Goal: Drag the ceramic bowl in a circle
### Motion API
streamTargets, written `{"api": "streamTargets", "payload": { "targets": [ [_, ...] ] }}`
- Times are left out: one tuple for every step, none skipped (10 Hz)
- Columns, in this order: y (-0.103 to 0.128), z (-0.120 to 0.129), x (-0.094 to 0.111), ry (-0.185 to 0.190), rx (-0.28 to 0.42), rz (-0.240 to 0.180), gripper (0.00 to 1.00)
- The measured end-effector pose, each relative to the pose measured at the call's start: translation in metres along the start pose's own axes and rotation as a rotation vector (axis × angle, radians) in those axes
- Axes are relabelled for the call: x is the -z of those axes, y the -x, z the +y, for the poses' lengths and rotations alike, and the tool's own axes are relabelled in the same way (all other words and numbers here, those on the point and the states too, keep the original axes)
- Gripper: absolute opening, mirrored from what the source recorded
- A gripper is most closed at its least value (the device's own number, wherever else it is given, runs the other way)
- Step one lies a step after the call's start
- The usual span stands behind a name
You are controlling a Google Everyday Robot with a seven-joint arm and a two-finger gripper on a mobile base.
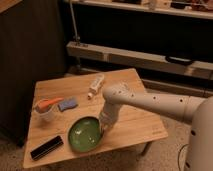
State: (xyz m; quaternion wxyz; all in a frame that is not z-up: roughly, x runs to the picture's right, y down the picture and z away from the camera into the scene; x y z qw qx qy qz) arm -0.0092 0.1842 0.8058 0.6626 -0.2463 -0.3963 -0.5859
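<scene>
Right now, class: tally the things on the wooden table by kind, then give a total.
Green bowl, with the gripper at its rim: 1
Clear cup: 1
Blue sponge: 1
White bottle: 1
Black bar: 1
Orange carrot, in the cup: 1
Total: 6

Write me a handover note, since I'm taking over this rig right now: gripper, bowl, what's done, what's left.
Gripper: down at the right rim of the ceramic bowl.
Bowl: upright near the front edge of the wooden table, between the black bar and the arm.
Done: contact with the bowl's rim.
Left: how much of the circle is left can't be judged from this view; drag on without pushing the bowl off the front edge.
</scene>
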Motion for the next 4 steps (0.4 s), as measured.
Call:
{"api": "streamTargets", "payload": {
  "targets": [
    [-0.027,0.004,0.006,0.008,-0.016,0.008,0.0],
    [-0.056,0.011,0.013,0.02,-0.036,0.017,0.0],
    [-0.078,0.019,0.02,0.034,-0.056,0.023,0.0],
    [-0.095,0.026,0.025,0.048,-0.071,0.027,0.0]
  ]
}}
